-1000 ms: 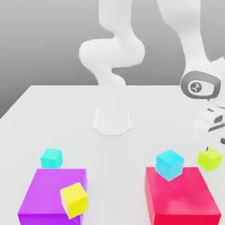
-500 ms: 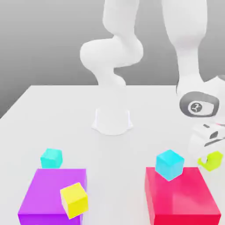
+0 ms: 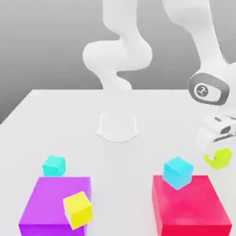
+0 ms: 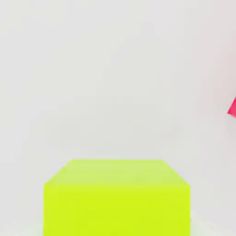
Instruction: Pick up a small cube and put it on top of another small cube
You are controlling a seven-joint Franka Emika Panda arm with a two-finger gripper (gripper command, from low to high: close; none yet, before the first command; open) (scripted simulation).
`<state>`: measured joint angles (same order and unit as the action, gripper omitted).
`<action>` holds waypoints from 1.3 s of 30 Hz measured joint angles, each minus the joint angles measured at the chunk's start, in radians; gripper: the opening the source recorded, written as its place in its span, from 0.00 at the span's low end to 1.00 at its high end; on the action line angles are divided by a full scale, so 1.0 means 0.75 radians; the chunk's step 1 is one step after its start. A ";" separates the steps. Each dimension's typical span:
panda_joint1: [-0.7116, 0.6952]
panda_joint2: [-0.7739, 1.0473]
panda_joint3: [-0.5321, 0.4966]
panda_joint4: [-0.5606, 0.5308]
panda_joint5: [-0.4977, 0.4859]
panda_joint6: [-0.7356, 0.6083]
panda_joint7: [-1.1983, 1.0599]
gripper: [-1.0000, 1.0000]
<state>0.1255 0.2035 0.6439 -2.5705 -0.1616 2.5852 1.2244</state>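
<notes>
The gripper (image 3: 216, 154) is closed on the small lime cube (image 3: 219, 158), which hangs just off the table (image 3: 69, 120) at the exterior view's right edge, beside and slightly behind the red block (image 3: 189, 207). In the hand view the lime cube (image 4: 116, 197) sits square between the jaws with pale tabletop behind it and a sliver of the red block (image 4: 233, 107) at the side.

The cube looks rigid and light, with flat smooth faces (likely a bit slick, so a firm, centred pinch matters). Two opposite side faces, taken near mid-height, seem the right place to hold it, leaving the underside free to land flat.

Its destination, the small turquoise cube (image 3: 54, 165), rests on the table well apart, towards the exterior view's left, just behind the purple block (image 3: 48, 203). Its top is small, so the placement probably needs careful alignment.

Counted: one lime cube, one turquoise cube, one larger sky-blue cube (image 3: 178, 172) on the red block, one yellow cube (image 3: 78, 210) on the purple block, one red block, one purple block; six pieces in all.
</notes>
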 joint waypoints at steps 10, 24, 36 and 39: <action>-0.207 -0.013 0.101 0.080 0.370 -0.236 -0.481 0.00; -0.644 -0.219 0.071 0.138 1.092 -0.558 -1.160 0.00; -1.040 -0.378 -0.022 -0.025 1.056 -0.448 -0.668 0.00; -1.105 -0.409 -0.058 -0.069 1.029 -0.403 -0.524 0.00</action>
<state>-0.7031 -0.1033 0.6004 -2.6224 0.6098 2.2832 0.8311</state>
